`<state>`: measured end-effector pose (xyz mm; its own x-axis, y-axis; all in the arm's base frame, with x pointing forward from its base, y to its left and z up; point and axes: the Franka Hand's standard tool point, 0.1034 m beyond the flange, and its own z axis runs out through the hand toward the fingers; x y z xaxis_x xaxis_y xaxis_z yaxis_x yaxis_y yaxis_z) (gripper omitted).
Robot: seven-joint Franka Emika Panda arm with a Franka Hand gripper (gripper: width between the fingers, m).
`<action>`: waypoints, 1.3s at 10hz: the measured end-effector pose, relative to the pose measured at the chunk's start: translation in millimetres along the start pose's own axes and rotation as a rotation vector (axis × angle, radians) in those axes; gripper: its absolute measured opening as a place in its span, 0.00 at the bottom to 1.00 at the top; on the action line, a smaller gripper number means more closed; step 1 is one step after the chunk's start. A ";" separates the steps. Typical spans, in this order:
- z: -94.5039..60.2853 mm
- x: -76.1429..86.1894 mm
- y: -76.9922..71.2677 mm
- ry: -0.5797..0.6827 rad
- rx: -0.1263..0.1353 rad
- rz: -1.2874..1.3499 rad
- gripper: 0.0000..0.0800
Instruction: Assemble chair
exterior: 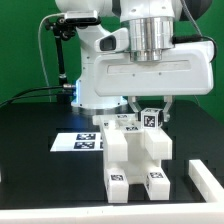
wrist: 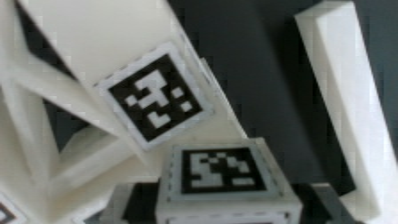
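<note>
The chair (exterior: pixel 135 158), partly built of chunky white tagged blocks, stands on the black table in the middle of the exterior view. My gripper (exterior: pixel 150 110) hangs right above its far upper part and is shut on a white tagged piece (exterior: pixel 150 119) at the chair's top. In the wrist view my gripper (wrist: pixel 226 206) holds that piece (wrist: pixel 222 178) between dark fingers (wrist: pixel 135 203), its tag facing the camera. A tilted white chair slab with a tag (wrist: pixel 160 100) lies just beyond it. Whether the held piece touches the chair below is hidden.
The marker board (exterior: pixel 80 141) lies flat on the table at the exterior view's left of the chair. A white raised bar (exterior: pixel 206 180) stands at the right edge. The robot's white base (exterior: pixel 95 75) and black cables are behind. A long white part (wrist: pixel 338 90) shows in the wrist view.
</note>
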<state>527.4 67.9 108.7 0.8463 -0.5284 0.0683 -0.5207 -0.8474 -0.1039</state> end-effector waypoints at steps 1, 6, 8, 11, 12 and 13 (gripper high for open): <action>-0.1 0.7 0.6 -0.002 0.005 0.072 0.35; 0.0 1.9 0.3 -0.009 0.025 0.490 0.35; 0.1 5.1 0.7 -0.007 0.052 0.629 0.35; -0.7 12.1 2.5 -0.014 0.070 0.719 0.35; -0.6 12.4 2.7 -0.013 0.070 0.701 0.35; -0.7 12.7 3.1 -0.013 0.070 0.695 0.35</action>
<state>536.4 58.6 109.9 0.3214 -0.9457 -0.0491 -0.9336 -0.3078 -0.1833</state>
